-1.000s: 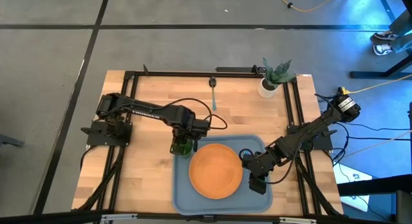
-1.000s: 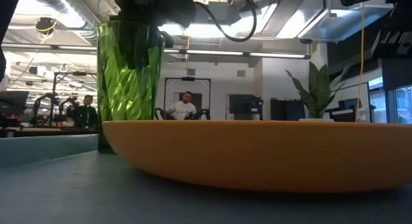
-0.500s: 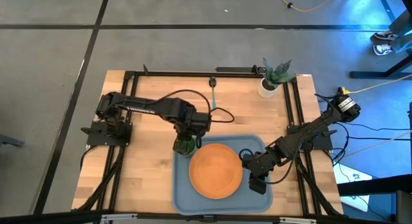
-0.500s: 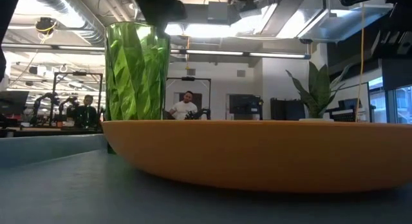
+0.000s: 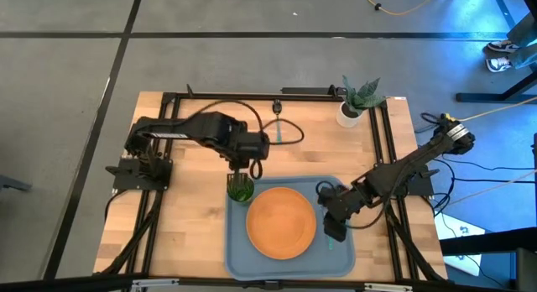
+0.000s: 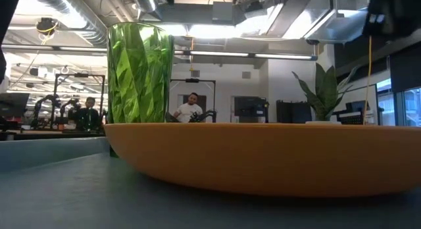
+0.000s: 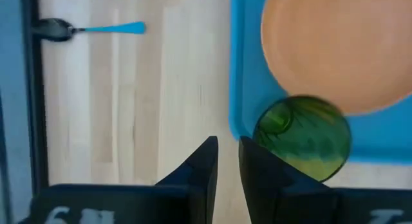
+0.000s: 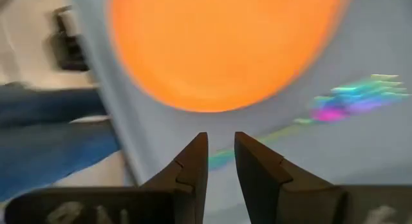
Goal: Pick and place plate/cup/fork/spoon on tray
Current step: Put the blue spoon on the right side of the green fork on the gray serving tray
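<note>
The orange plate [image 5: 281, 223] lies in the middle of the grey-blue tray [image 5: 239, 258]. The green cup [image 5: 241, 190] stands upright on its base in the tray's far left corner, close beside the plate. My left gripper [image 5: 254, 166] hangs above the cup's far side, fingers a little apart with nothing between them [image 7: 228, 147]. The fork [image 5: 334, 239] lies flat on the tray to the right of the plate. My right gripper [image 5: 333, 226] hovers over it, narrowly open and empty [image 8: 219, 140]. The spoon [image 5: 278, 124] lies on the wood near the far edge.
A plant in a white pot [image 5: 357, 103] stands at the table's far right corner. Black frame rails [image 5: 168, 99] run along the table's sides. Bare wood lies to the left of the tray. People sit in the room beyond the table [image 6: 189, 109].
My left gripper has risen straight out of the cup and now hangs clear above it. The cup shifted slightly, then stayed upright on the tray. My right gripper has lifted a little off the tray's right side, uncovering the fork.
</note>
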### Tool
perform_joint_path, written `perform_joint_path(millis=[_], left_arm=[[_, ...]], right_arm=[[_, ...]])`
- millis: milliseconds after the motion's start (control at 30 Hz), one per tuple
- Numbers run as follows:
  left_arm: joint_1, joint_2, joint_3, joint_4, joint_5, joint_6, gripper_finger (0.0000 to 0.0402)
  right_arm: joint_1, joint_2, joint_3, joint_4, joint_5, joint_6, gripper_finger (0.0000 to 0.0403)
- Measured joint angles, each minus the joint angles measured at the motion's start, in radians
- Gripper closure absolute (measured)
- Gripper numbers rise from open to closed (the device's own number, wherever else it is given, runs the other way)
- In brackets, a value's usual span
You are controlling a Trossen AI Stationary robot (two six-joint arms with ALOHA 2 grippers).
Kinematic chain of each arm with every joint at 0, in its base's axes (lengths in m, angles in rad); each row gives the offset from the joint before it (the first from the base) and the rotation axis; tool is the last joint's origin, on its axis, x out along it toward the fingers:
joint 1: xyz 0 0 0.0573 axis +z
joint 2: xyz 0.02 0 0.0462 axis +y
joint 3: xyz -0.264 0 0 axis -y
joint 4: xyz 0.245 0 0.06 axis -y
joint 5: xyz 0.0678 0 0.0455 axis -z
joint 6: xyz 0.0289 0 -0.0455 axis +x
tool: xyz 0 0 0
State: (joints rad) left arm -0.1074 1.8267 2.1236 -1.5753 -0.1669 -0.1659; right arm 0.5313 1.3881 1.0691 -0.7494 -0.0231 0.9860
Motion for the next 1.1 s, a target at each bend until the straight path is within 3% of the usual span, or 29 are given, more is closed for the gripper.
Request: perform_joint_path(millis=[233,400,633,733,967,1100], left_arm=[[-0.011,-0.03,0.126,0.006,-0.012,-0.074,0.0345],[-0.013,-0.066,0.149,0.004,-0.061,-0.138,0.0345],[-0.013,-0.101,0.149,0.007,-0.085,-0.193,0.0345],[-0.013,-0.114,0.15,0.005,-0.087,-0.195,0.0345],[0.01,-0.112,0.149,0.004,-0.119,-0.127,0.0345],[0.03,-0.111,0.149,0.004,-0.128,-0.112,0.0345]], right_arm=[[-0.156,-0.006,0.186,-0.321,0.121,-0.046,0.0321],[-0.331,-0.005,0.274,-0.336,0.187,-0.057,0.0321],[-0.58,0.011,0.288,-0.242,0.198,-0.127,0.0321],[-0.659,0.033,0.288,-0.149,0.155,-0.146,0.0321],[-0.767,0.16,0.288,0.161,0.048,-0.295,0.0321],[-0.822,0.235,0.288,0.178,0.054,-0.282,0.0321]])
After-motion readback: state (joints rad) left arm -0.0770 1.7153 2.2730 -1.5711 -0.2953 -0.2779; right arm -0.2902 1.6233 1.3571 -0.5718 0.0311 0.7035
